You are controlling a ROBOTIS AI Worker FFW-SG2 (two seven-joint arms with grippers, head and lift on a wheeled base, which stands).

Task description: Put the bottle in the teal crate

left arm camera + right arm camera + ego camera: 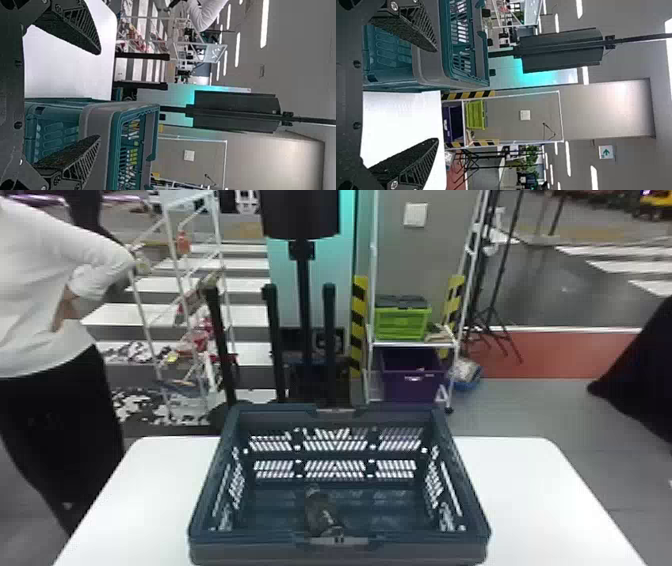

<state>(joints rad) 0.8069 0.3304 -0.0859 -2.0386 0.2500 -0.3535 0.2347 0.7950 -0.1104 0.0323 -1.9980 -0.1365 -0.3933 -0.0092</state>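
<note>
The teal crate (215,490) stands on the white table, its open top facing up. Inside it, the dark bottle (321,512) lies on the crate floor close to the near wall, slightly left of the left-right middle. In the left wrist view, my left gripper (99,95) is open with its fingers wide apart, in front of the near side of the crate (95,118). My right gripper (437,95) is likewise open in the right wrist view, with nothing held, and the crate (429,71) lies beyond its fingers.
The white table (535,490) extends on both sides of the crate. Behind it are black posts (272,340), a rack (412,345) with a green crate (402,322), and a purple bin (412,377). A person stands at the left beyond the table.
</note>
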